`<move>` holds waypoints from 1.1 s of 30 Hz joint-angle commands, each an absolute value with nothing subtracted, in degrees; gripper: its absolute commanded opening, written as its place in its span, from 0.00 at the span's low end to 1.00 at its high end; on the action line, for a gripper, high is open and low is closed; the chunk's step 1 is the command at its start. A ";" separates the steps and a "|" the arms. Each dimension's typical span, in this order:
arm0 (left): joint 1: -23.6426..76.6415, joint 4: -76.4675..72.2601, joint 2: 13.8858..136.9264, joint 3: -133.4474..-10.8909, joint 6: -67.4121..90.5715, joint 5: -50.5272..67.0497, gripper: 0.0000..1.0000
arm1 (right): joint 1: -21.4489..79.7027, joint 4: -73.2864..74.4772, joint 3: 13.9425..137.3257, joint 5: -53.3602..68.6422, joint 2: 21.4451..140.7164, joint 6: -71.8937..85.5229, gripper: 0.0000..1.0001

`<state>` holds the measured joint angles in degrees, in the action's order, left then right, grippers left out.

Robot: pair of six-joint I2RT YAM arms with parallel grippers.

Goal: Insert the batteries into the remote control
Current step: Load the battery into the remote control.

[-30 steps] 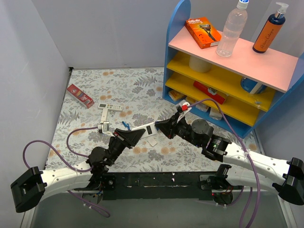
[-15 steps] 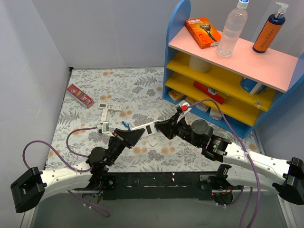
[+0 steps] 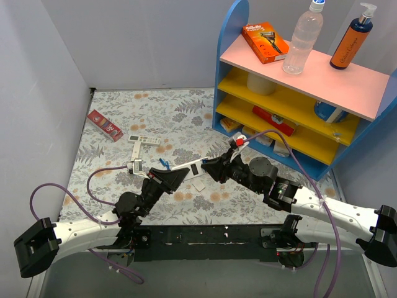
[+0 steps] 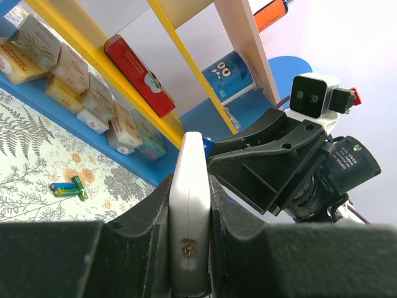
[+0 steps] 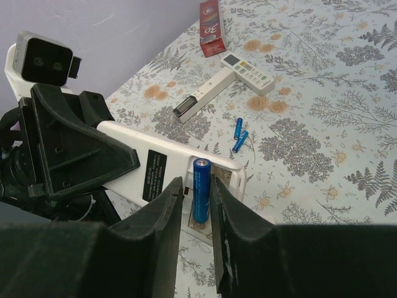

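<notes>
- Two black two-finger grippers are being brought together at one slim white rectangular remote control [image 3: 184,167], which is being held above the floral cloth [image 3: 124,105] with its plain back and dark label turned up.
- The left gripper [image 3: 175,177] is being clenched on the near end of the remote control, with one finger pressed to each flat face.
- One blue cylindrical battery [image 5: 200,181] is being released upright between the fingers of the right gripper [image 5: 197,189], at the open recess in the far end of the remote control. Whether it is touching the recess cannot be told.
- Two small blue loose batteries [image 5: 238,133] are being left on the cloth just beyond the remote control.
- A thinner white remote with a crosswise piece [image 3: 141,141] is being seen farther beyond the remote control, and a flat red box [image 3: 104,125] beyond that.
</notes>
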<state>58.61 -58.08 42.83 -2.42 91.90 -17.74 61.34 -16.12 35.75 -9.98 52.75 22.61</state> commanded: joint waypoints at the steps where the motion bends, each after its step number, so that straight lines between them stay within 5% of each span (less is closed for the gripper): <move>1: 58.54 -61.87 42.63 -0.88 92.29 -16.96 0.00 | 61.61 -14.94 36.65 -11.51 51.77 22.15 0.33; 17: 58.45 -61.88 42.63 -0.35 92.81 -16.96 0.00 | 61.61 -6.16 42.27 -9.67 48.43 13.11 0.68; 33: 58.45 -63.19 42.45 -0.18 94.31 -15.73 0.00 | 61.61 14.57 58.87 0.53 48.51 -14.12 0.77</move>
<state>58.59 -61.06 42.92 -2.39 93.91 -16.73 61.63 8.93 53.19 -1.28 48.53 -2.44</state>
